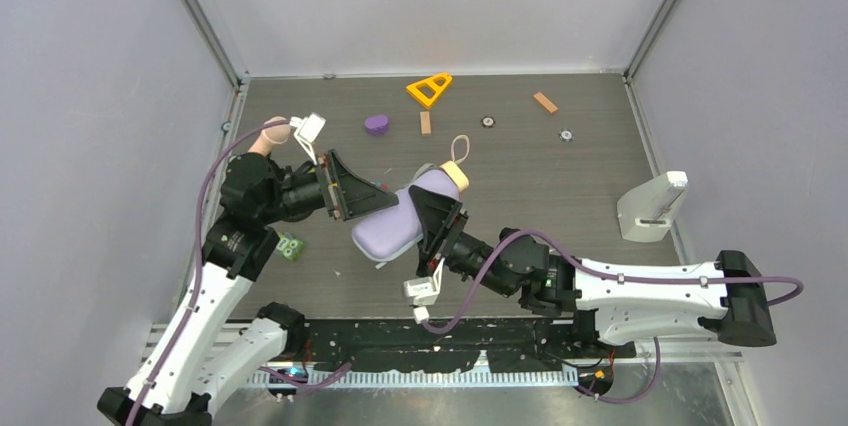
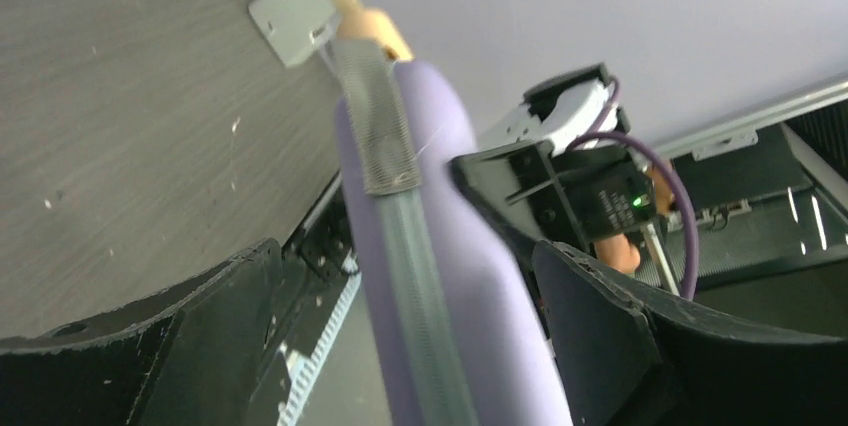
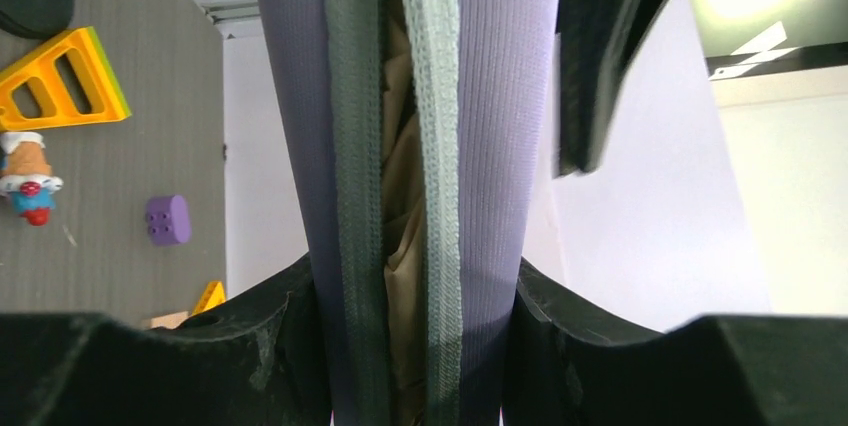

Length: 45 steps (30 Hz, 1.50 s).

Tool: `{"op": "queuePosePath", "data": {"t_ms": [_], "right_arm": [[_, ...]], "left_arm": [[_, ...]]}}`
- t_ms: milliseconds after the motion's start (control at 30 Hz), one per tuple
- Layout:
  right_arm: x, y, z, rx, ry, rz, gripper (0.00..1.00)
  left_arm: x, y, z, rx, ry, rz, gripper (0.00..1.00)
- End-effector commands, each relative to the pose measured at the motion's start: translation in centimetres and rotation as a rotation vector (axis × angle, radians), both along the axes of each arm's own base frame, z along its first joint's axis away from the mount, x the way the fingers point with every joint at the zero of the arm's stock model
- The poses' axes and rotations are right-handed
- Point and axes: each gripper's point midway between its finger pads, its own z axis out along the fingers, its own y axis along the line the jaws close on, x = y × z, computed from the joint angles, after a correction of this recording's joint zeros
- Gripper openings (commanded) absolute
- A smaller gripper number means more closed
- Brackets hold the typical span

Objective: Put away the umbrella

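The umbrella [image 3: 400,196] is sitting inside the purple zip case [image 1: 385,229]. Its tan handle [image 1: 455,175] is poking out of the case's far end. The right claw [image 1: 437,214] is squeezing the case around its middle. The left claw [image 1: 358,196] is standing wide open around the case's other end, not gripping it. The zipper [image 3: 435,96] is gaping, so I think the zipping up is still left.

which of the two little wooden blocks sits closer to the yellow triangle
The wooden block right beside the yellow triangle, next to the purple brick; the other block lies off to the right.
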Motion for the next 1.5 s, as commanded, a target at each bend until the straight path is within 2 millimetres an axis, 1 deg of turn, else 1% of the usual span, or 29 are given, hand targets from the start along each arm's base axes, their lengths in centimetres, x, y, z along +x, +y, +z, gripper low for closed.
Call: {"op": "queuePosePath", "data": {"t_ms": [0, 100, 267, 367, 433, 500, 533, 567, 600, 633, 667, 700, 733, 767, 800, 833, 900, 933, 967, 1033, 1067, 1100, 1200, 1233, 1267, 1300, 1333, 1433, 1467], "right_arm": [[-1.1, -1.1, 5.9, 0.127, -0.197, -0.016, 0.06], [-1.4, -0.7, 5.7, 0.107, -0.228, -0.006, 0.06], [-1.5, -0.6, 5.4, 0.090, -0.260, -0.010, 0.06], [-1.5, -0.9, 5.5, 0.102, -0.248, -0.008, 0.06], [-1.5, -1.0, 5.4, 0.103, -0.247, -0.009, 0.06], [-1.5, -1.1, 5.2, 0.112, -0.240, -0.012, 0.10], [-1.3, -1.3, 5.2, 0.121, -0.234, -0.020, 0.17], [-1.3, -1.4, 5.1, 0.130, -0.223, -0.021, 0.21], [-1.2, -1.6, 5.0, 0.143, -0.216, -0.028, 0.30], [-1.1, -1.7, 5.0, 0.158, -0.199, -0.028, 0.42], [-1.0, -2.0, 4.9, 0.172, -0.185, -0.038, 0.48], [-0.8, -2.1, 4.5, 0.184, -0.159, -0.039, 0.60], [-0.5, -2.4, 4.5, 0.197, -0.139, -0.055, 0.66], [-0.4, -2.5, 4.1, 0.212, -0.104, -0.056, 0.75], [-0.1, -2.7, 3.8, 0.220, -0.083, -0.071, 0.79], [0.0, -2.9, 3.2, 0.229, -0.053, -0.074, 0.88], [0.6, -3.8, 2.4, 0.261, -0.007, -0.111, 0.94], [0.6, -4.3, 2.6, 0.316, 0.022, -0.109, 0.95], [0.7, -5.1, 1.9, 0.336, 0.044, -0.119, 0.97], [0.8, -6.2, 1.3, 0.406, 0.114, -0.116, 0.97], [0.8, -6.5, 0.8, 0.432, 0.158, -0.111, 0.97], [0.9, -7.3, 0.4, 0.453, 0.182, -0.121, 0.97], [1.0, -8.5, -0.5, 0.562, 0.316, -0.112, 0.97], [1.0, -9.0, -0.3, 0.604, 0.355, -0.106, 0.96], [0.9, -8.6, -1.1, 0.644, 0.457, -0.080, 0.94], [0.8, -8.4, -1.3, 0.645, 0.508, -0.070, 0.92], [0.5, -7.9, -1.7, 0.695, 0.608, -0.037, 0.90], [-0.1, -5.5, -2.0, 0.712, 0.797, 0.011, 0.84], [-0.4, -4.5, -2.7, 0.719, 0.869, 0.024, 0.82]], "left_arm": [[-2.6, -0.7, -1.7, 0.085, 0.016, -0.147, 0.99], [-3.9, -1.5, -2.1, 0.075, 0.039, -0.236, 0.92], [-5.7, -2.1, -2.9, 0.114, 0.054, -0.345, 0.66], [-6.6, -2.2, -3.1, 0.110, 0.062, -0.399, 0.57], [-6.9, -2.2, -3.3, 0.107, 0.060, -0.410, 0.47], [-7.0, -2.2, -3.3, 0.100, 0.048, -0.415, 0.30], [-7.2, -2.1, -3.2, 0.094, 0.042, -0.418, 0.23], [-7.2, -2.1, -3.2, 0.088, 0.037, -0.417, 0.18], [-7.2, -2.1, -2.9, 0.078, 0.024, -0.411, 0.13], [-7.1, -2.1, -2.6, 0.069, 0.006, -0.396, 0.09], [-6.8, -2.1, -2.3, 0.063, -0.015, -0.368, 0.04], [-6.5, -2.0, -1.8, 0.053, -0.043, -0.343, 0.01], [-6.1, -1.9, -1.1, 0.039, -0.076, -0.308, 0.00], [-5.6, -1.7, -0.5, 0.020, -0.104, -0.272, 0.00], [-5.1, -1.6, 0.2, 0.000, -0.127, -0.240, 0.00], [-4.7, -1.4, 0.8, -0.017, -0.148, -0.207, 0.00], [-3.8, -0.8, 1.9, -0.030, -0.216, -0.139, 0.00], [-3.2, -0.5, 2.4, -0.018, -0.252, -0.098, 0.00], [-2.7, -0.2, 2.7, 0.005, -0.291, -0.065, 0.00], [-1.6, 0.4, 2.6, 0.083, -0.363, -0.004, 0.00], [-1.0, 0.6, 2.6, 0.115, -0.383, 0.024, 0.00], [-0.6, 0.8, 2.3, 0.148, -0.383, 0.040, 0.00], [0.8, 1.5, 2.8, 0.191, -0.422, 0.118, 0.00], [1.2, 1.7, 3.1, 0.192, -0.435, 0.153, 0.00], [1.9, 2.0, 3.4, 0.190, -0.444, 0.195, 0.00], [2.3, 2.1, 3.8, 0.177, -0.451, 0.221, 0.00], [2.7, 2.2, 4.0, 0.165, -0.451, 0.245, 0.00], [3.7, 2.4, 4.6, 0.119, -0.449, 0.302, 0.00], [4.0, 2.4, 4.6, 0.113, -0.449, 0.320, 0.00]]}}
